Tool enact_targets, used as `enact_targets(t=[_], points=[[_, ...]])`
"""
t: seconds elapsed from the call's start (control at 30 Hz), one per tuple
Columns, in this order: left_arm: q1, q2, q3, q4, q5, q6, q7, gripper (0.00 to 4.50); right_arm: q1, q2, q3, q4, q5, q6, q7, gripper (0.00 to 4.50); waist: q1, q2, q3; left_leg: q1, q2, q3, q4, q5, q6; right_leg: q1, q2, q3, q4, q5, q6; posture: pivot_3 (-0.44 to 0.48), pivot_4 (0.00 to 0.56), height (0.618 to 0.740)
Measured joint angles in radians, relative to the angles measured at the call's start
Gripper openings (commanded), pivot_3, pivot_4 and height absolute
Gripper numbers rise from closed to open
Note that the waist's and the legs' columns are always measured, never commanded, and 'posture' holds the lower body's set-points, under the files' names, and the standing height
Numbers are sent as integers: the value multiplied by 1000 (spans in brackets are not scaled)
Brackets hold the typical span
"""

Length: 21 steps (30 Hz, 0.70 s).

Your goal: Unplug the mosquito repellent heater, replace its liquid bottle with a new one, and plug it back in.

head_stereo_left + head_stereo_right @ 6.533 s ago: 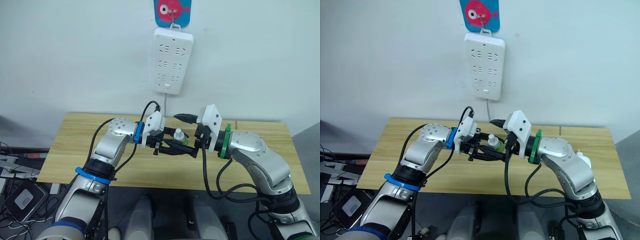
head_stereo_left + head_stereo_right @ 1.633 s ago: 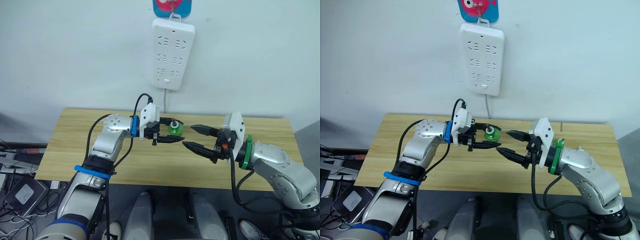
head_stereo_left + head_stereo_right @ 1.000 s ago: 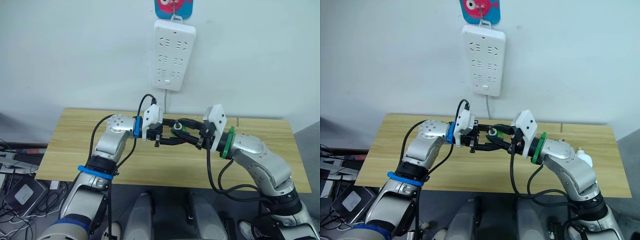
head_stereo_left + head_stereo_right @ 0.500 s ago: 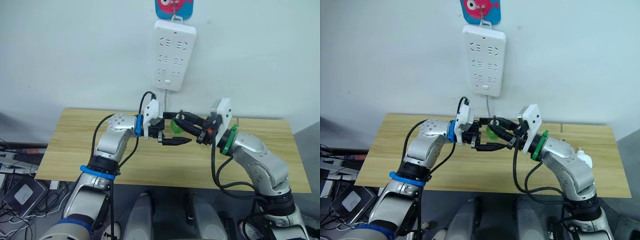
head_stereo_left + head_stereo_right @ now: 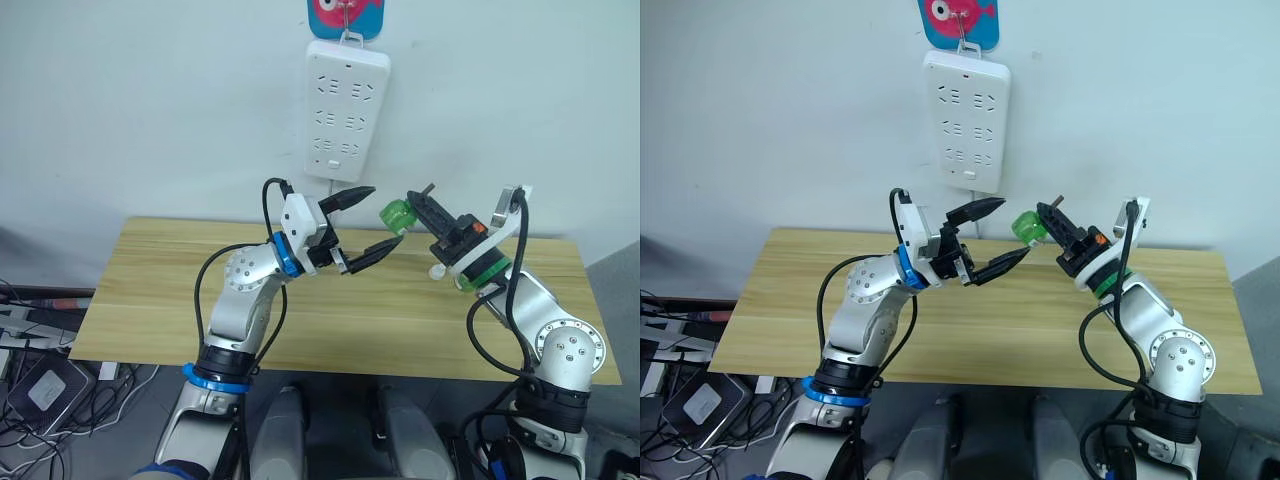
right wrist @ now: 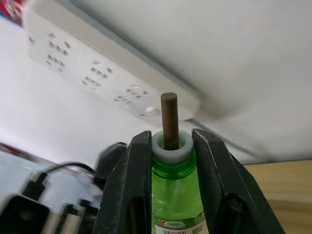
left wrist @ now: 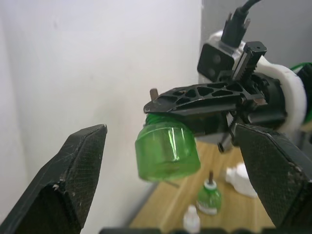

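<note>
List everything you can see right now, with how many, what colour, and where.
Power strip: one, white, hung on the wall above the table.
Fish hook plate: one, blue with a pink fish, on the wall above the strip.
Table: one, light wood, against the wall.
Green bottle with wick: one, held in the air in the right pincer.
Second green bottle: one, standing on the table.
White cap: one, on the table beside that bottle.
White heater: one, on the table.
Left pincer: black, open, empty.
Right pincer: black, shut on the bottle.
</note>
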Motion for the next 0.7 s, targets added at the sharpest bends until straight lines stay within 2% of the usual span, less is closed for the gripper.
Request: enact_targets(t=[0.23, 0.7], points=[[21, -37, -11, -12, 23, -21, 102, 4500, -2, -39, 39, -4, 227, -76, -171, 864, 0, 0, 0, 0, 0, 0, 0, 0, 0, 0, 1, 0, 0, 0, 0, 34, 274, 740], [-6, -73, -44, 19, 31, -49, 157, 4500, 0, -134, 147, -24, 329, -161, -205, 864, 0, 0, 0, 0, 0, 0, 0, 0, 0, 0, 2, 0, 0, 0, 0, 23, 271, 740]])
